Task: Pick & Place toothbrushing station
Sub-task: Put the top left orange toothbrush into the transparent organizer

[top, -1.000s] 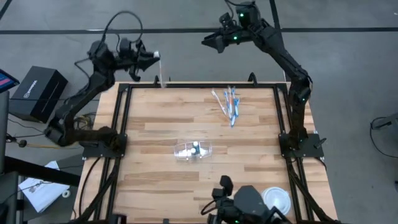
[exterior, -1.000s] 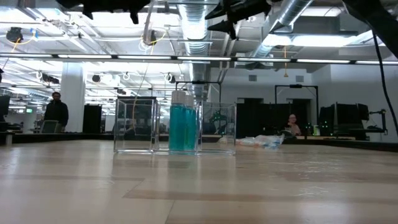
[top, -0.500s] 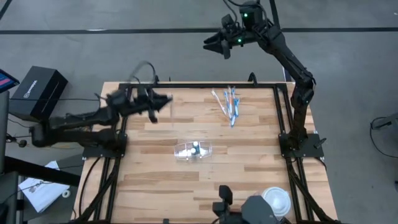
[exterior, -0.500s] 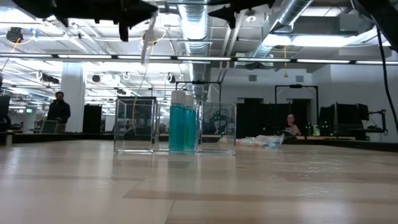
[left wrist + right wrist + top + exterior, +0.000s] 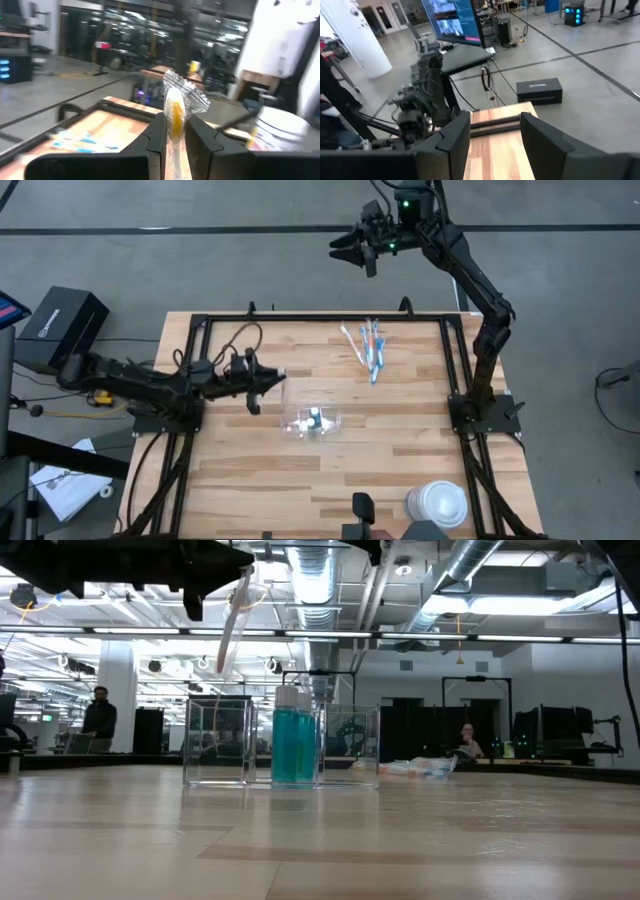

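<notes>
A small clear plastic cup (image 5: 311,421) stands on the table's middle with two blue-green tubes (image 5: 293,745) inside. Several slim wrapped toothbrushes (image 5: 367,348) lie flat on the wood toward the far edge, right of centre. My left gripper (image 5: 265,378) hovers over the table just left of the cup, shut on one wrapped toothbrush (image 5: 175,107). My right gripper (image 5: 350,252) is open and empty, high up beyond the table's far edge. My left gripper pinches the wrapped orange-and-white toothbrush (image 5: 174,125) between its two fingers, which reach out roughly level from the table's left. The wrapper's crinkled end (image 5: 186,92) sticks out past the fingertips. In the low view the toothbrush (image 5: 234,628) hangs slanted below the gripper, clear of the table.
A larger white round lidded container (image 5: 437,503) stands near the table's near right edge. A black box (image 5: 65,328) sits off the table to the left. A black frame (image 5: 196,350) borders the table's left, right and far sides. People show far off in the room.
My left arm has swung from beyond the table's far left corner toward the near edge and the right, stretching out high over the table to just left of the cup, carrying the toothbrush with it. The cup and the lying toothbrushes have stayed put.
</notes>
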`<state>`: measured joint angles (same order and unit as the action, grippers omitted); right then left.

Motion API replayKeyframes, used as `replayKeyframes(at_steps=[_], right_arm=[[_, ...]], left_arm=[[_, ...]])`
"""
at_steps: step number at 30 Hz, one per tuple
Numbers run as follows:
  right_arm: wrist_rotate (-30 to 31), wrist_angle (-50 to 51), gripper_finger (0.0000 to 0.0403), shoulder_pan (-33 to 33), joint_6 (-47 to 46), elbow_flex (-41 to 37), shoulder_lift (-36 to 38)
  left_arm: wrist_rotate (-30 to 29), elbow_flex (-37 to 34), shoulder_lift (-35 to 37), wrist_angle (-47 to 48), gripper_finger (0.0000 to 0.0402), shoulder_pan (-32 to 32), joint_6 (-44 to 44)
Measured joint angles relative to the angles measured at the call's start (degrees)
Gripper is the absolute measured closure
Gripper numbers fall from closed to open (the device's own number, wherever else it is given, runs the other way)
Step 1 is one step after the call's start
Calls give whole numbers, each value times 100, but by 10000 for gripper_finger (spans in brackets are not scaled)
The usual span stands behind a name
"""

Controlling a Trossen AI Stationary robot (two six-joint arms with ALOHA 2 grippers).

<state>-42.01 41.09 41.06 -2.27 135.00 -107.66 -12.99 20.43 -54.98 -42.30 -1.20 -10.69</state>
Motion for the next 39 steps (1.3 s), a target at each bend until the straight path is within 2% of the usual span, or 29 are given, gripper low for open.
replayKeyframes(at_steps=[6, 13, 18, 39], right_arm=[[10, -80, 246, -166, -13, 0, 25], [310, -77, 250, -405, 121, 0, 22], [353, -82, 250, -499, 123, 0, 20], [460, -76, 258, -697, 507, 0, 18]], left_arm=[[88, -109, -305, -313, 366, -296, 205], [95, -406, -673, -887, 366, -601, 429], [98, -654, -1010, -1604, 366, -607, 447], [482, -717, -2764, -2941, 366, -628, 275]])
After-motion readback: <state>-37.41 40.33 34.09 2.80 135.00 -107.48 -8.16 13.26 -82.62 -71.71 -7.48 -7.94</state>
